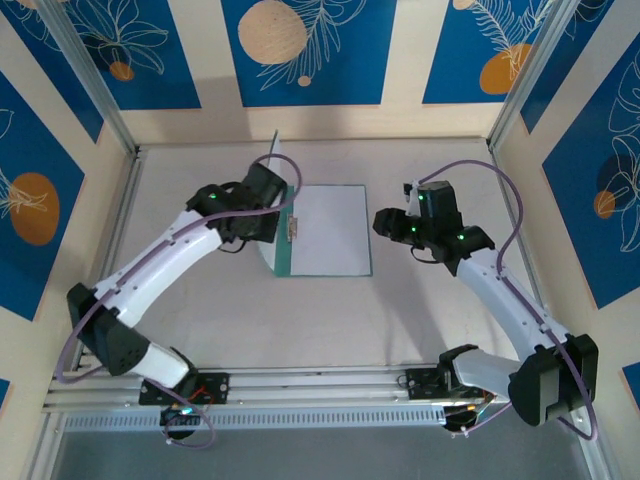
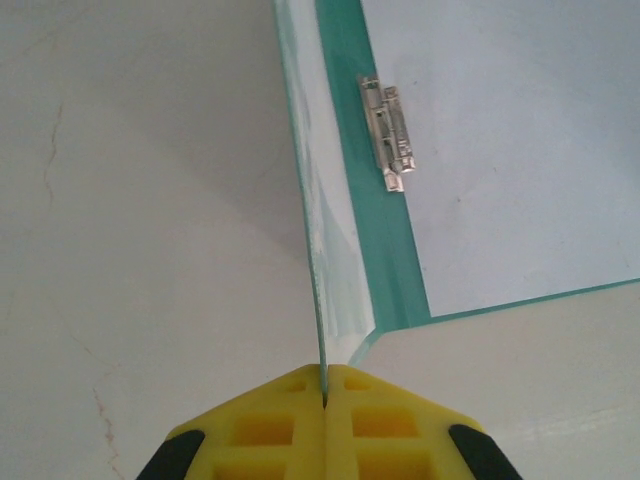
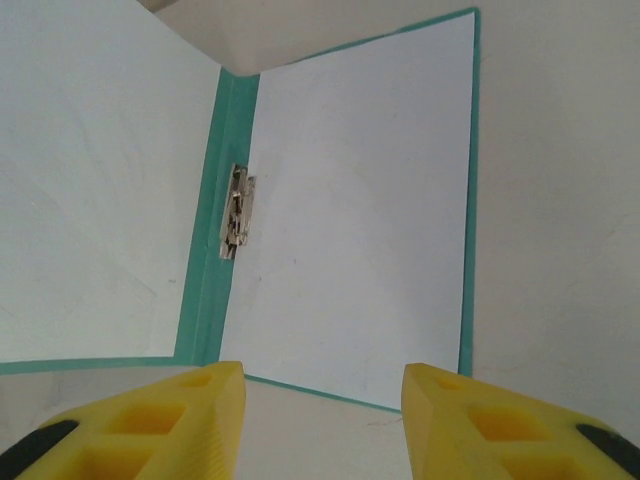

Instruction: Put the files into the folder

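Thin teal-green paper folder [image 1: 284, 250], probably light and floppy, lies open ahead of the released right gripper [image 3: 322, 395], plain white paper sheets [image 3: 360, 200] inside, cover edge clenched upright between left gripper [image 2: 323, 385] jaws; pinch edges.

the pale off-white tabletop [image 1: 300, 330] showed faint hairline cracks. cream walls [image 1: 209, 60] closed it in on three sides, set with blue panels [image 1: 340, 60] of white leaf outlines and orange discs. silver aluminium posts [image 1: 88, 75] rose at the back corners.

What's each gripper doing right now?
Left gripper: closed on the folder cover's edge, holding it upright.
Right gripper: open, empty.
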